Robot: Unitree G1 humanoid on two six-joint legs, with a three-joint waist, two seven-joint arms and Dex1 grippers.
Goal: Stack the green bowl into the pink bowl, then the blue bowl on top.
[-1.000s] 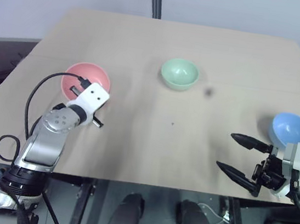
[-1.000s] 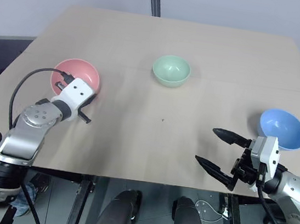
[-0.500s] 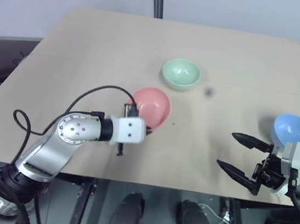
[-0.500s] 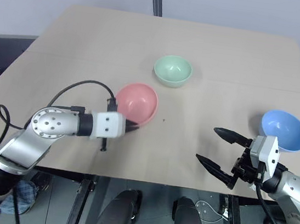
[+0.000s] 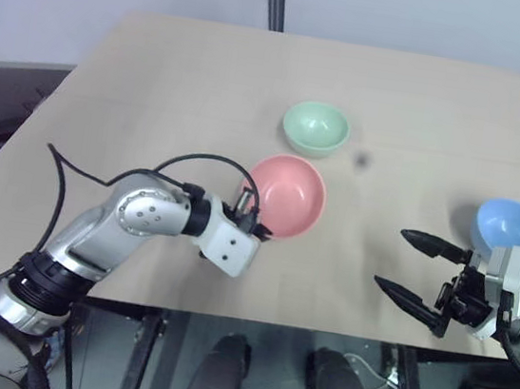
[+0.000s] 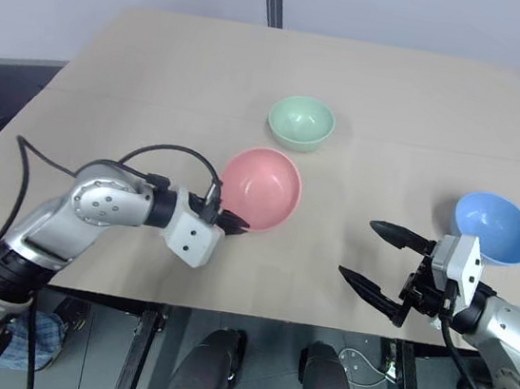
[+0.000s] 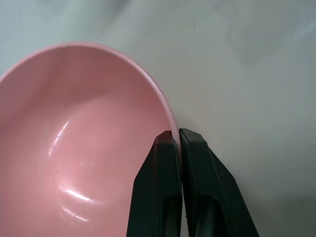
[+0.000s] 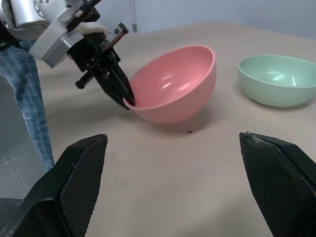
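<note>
Left wrist view gives me the clearest read on my left gripper [image 7: 178,140]: its two black fingers are pinched together on the rim of the small round salmon-pink bowl [image 7: 74,148] of smooth matte plastic, one finger inside the wall and one outside. From the head camera I see that pink bowl [image 5: 285,195] around the middle of the pale wooden desk [image 5: 179,78], tipped so its opening faces toward my left arm; whether its base touches the surface I cannot tell. Just beyond it, toward the far edge of the desk, sits the small round mint-green bowl [image 5: 316,128], upright and apart from the pink one. The small round sky-blue bowl [image 5: 514,231] rests upright near the right edge of the desk, well apart from the other two. My right gripper [image 5: 414,276] hovers by the near right corner, just in front of the blue bowl, its black fingers spread wide with nothing between them. A small dark speck [image 5: 362,158] on my left eye's lens shows to the right of the green bowl.
</note>
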